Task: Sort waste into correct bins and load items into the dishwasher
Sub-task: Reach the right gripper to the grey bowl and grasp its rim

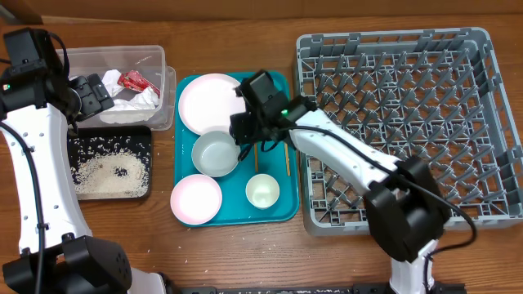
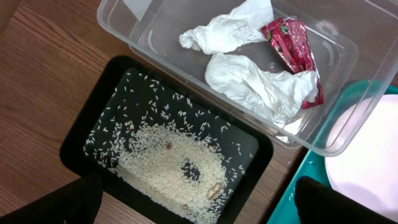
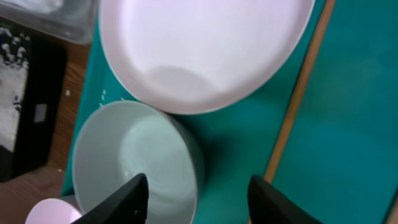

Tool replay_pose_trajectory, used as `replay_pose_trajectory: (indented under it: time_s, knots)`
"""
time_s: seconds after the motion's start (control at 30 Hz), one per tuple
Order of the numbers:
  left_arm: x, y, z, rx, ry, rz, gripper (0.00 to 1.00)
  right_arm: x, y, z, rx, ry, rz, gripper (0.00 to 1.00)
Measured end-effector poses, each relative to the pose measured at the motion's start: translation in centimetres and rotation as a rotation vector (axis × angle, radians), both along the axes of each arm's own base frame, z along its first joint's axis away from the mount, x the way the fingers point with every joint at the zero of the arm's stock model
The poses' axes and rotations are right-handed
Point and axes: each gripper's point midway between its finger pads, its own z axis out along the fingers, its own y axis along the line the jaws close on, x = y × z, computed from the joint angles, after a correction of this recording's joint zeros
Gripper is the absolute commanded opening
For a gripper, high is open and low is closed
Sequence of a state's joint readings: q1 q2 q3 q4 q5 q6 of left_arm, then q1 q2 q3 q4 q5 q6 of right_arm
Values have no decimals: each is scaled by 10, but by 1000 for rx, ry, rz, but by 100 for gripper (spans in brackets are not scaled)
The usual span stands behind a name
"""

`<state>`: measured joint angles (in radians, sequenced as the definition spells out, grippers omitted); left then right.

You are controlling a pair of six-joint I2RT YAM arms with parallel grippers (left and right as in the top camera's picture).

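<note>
The clear tub holds crumpled white napkins and a red wrapper. The black tray below it holds loose rice. On the teal tray lie a white plate, a greyish bowl, a pink plate, a small cup and chopsticks. My right gripper is open, straddling the bowl's right rim, one chopstick to its right. My left gripper is open and empty above the clear tub's near edge. The grey dish rack stands right.
The teal tray sits between the bins and the rack. The right arm reaches from the front across the rack's left wall. The left arm stands along the table's left edge.
</note>
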<state>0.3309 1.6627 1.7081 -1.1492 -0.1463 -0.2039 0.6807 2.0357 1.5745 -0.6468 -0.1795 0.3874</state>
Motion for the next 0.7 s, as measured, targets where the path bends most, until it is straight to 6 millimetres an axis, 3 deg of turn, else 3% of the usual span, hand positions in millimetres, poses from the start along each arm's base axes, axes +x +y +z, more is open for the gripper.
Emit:
replay_pose_trajectory:
  time_s: [0.13,0.57,0.7]
  knots:
    - [0,0,0,0,0,0,100,-6,1,-17,-6,57,-5,43]
    - [0,0,0,0,0,0,100,-23,12,-30,-9,123,-7,31]
    - [0,0,0,0,0,0,100,-25,12,-39,-16,148,-21,17]
